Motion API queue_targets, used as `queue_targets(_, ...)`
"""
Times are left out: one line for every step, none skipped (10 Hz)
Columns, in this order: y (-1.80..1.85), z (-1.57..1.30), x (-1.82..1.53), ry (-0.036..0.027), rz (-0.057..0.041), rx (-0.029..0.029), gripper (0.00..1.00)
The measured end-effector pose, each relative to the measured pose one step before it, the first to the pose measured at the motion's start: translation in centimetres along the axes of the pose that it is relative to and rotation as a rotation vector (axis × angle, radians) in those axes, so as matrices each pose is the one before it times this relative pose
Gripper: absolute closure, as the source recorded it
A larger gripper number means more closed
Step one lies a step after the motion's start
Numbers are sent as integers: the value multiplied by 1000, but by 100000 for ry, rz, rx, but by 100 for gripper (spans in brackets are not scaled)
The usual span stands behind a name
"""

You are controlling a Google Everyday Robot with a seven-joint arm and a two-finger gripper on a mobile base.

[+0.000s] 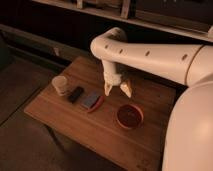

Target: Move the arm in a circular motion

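Camera view looks down at a wooden table that fills the middle and lower left of the frame, its long edge running diagonally from the left side toward the bottom right. A bulky white robot body takes up the lower right corner and stands just beyond the table's right end. From the right edge of the frame, the arm, a thick glossy white tube dotted with small dark holes, stretches leftward across the upper middle, bends at a rounded elbow near the top centre, and drops a shorter segment straight down. At the end of that segment hangs the gripper, just above the centre of the frame, over the back half of the table and clear of everything on it. Its two pointed cream fingers are spread apart with nothing between them. Behind the table, a dark shelf edge crosses the top of the frame. Below and slightly right of the gripper sits a round orange bowl with a dark inside. To the left lies a flat blue and red item, then a small black object just beside it, then a pale cup standing upright near the table's left corner.
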Motion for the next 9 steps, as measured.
queue_targets(-1247, -622, -2258, 419, 5212, -3217, 35)
queue_targets(-760, -229, -720, 326, 2499, -1151, 35)
queue_targets(-1866, -439, -1297, 443, 5460, -2333, 35)
queue_targets(-1960, -294, -826, -68, 4634, -1796, 35)
queue_targets(-1879, -173, -371, -68, 4051, -2259, 35)
queue_targets(-2457, -155, 87, -338, 5534, -3374, 35)
queue_targets(-2191, 39, 691, -199, 4119, -2715, 35)
queue_targets(-1677, 91, 1013, -864, 1859, -1466, 35)
queue_targets(-718, 91, 1289, -778, -564, -930, 35)
